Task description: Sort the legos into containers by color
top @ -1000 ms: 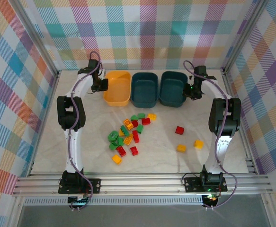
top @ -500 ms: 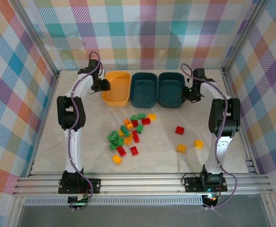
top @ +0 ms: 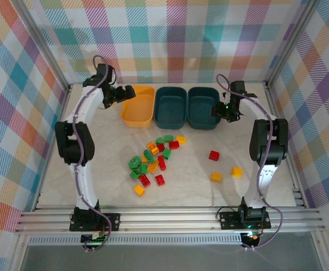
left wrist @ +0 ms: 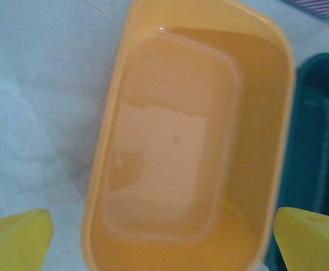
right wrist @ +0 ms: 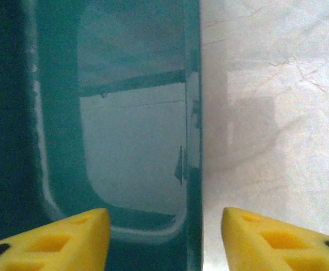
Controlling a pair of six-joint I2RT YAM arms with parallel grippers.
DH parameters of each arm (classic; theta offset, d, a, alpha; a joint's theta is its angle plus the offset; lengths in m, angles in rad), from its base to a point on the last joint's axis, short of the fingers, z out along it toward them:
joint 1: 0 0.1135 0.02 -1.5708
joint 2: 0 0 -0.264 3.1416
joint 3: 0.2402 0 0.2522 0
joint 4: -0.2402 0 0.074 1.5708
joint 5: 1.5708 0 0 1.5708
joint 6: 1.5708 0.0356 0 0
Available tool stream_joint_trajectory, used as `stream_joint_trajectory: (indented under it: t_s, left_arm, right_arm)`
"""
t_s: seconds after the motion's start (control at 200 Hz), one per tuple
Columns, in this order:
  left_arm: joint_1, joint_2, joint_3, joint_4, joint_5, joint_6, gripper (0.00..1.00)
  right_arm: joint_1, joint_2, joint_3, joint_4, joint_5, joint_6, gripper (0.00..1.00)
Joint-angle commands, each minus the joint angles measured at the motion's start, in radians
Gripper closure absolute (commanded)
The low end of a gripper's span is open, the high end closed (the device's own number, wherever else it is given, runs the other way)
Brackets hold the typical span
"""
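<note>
The orange-yellow tub (top: 138,107) and two dark teal tubs (top: 170,107) (top: 202,107) stand side by side at the back, all empty. My left gripper (top: 127,92) hangs open over the orange tub's far left corner; its wrist view looks down into the orange tub (left wrist: 175,141), with yellow fingers (left wrist: 23,237) far apart. My right gripper (top: 216,110) is open, astride the right wall of the right teal tub (right wrist: 130,141). Green, red and yellow legos (top: 153,161) lie heaped mid-table. A red brick (top: 214,155) and two yellow bricks (top: 216,176) (top: 236,171) lie apart to the right.
The marble tabletop (top: 102,169) is bare left of the pile and along the front. Checked walls close in the back and both sides. An aluminium rail (top: 170,217) runs along the near edge by the arm bases.
The right teal tub has slid left against the middle tub with my right gripper on its wall. My left arm has lifted.
</note>
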Motion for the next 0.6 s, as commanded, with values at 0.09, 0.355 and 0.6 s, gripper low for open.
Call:
stream_joint_trajectory:
  t_s: [0.09, 0.355, 0.6]
  left_arm:
    - [-0.017, -0.484, -0.410, 0.148, 0.004, -0.253, 0.00]
    - [-0.053, -1.120, -1.083, 0.266, 0.024, -0.406, 0.00]
    - [-0.075, -1.393, -1.416, 0.353, 0.158, -0.535, 0.00]
  right_arm:
    - [0.007, -0.249, -0.083, -0.026, 0.083, 0.118, 0.36]
    - [0.006, -0.731, -0.601, 0.036, 0.254, 0.310, 0.25]
    - [0.007, -0.984, -0.848, -0.118, 0.377, 0.341, 0.15]
